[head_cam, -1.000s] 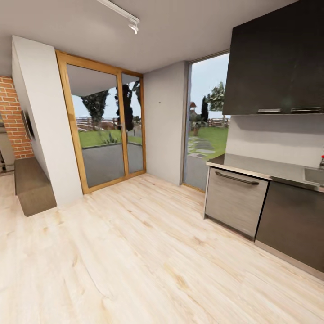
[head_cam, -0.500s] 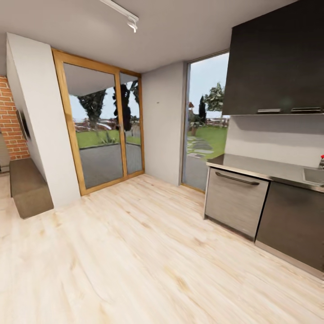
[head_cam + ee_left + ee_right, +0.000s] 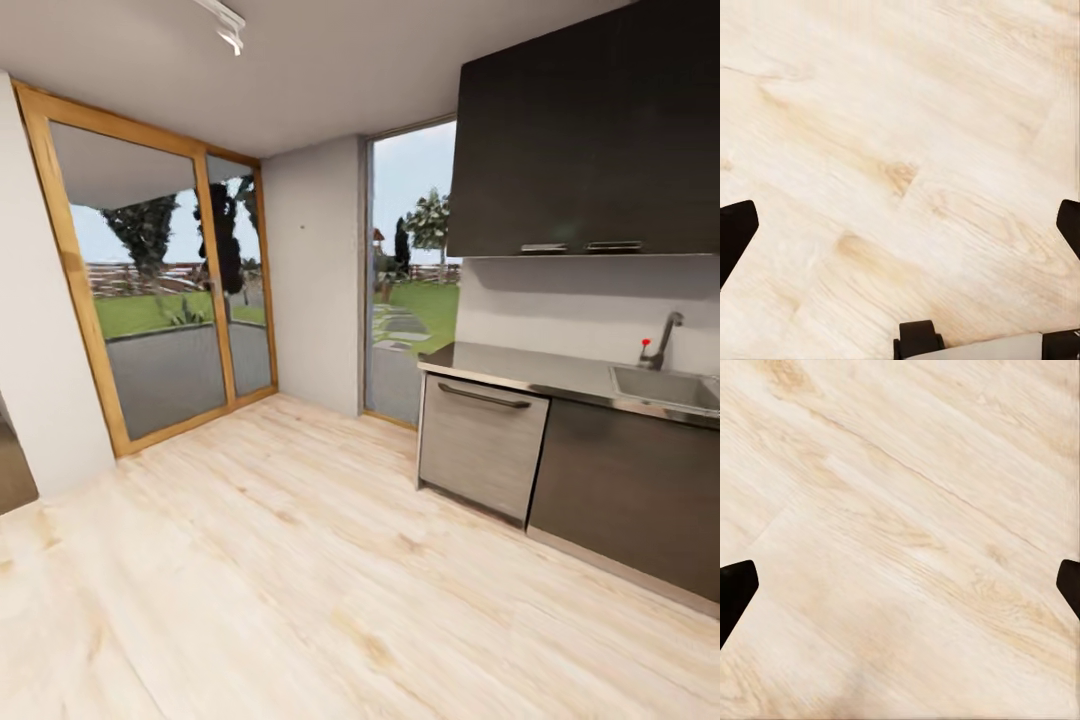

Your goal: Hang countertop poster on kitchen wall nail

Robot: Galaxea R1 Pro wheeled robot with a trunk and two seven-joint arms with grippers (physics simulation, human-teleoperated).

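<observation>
Where the head view looks across the kitchen, pale plank floor (image 3: pixel 280 560) occupies the foreground. Right side: kitchen countertop, entered here as the desk (image 3: pixel 520 368), pale grey with a steel front edge, set over a steel-fronted dishwasher (image 3: pixel 480 450) and a dark cabinet front (image 3: pixel 630 500). Sink (image 3: pixel 665 385) let into the desk, with a tap (image 3: pixel 663 340) behind it. Dark wall cabinets (image 3: pixel 590 130) above.

Far wall: wood-framed glass doors (image 3: pixel 160 290) at left, tall window (image 3: pixel 410 280) at right, plain grey wall panel (image 3: pixel 315 330) between them. One wall nail (image 3: pixel 303 227), a small dark dot, high on that panel. Poster: not on the visible stretch of desk.

Left claw (image 3: pixel 900 225): dark fingertips (image 3: pixel 735 229) at the frame edges, spread wide, released, nothing between them, plank floor beneath.

Right claw (image 3: pixel 900 585): fingertips (image 3: pixel 735 585) likewise wide apart, released, over bare planks.
</observation>
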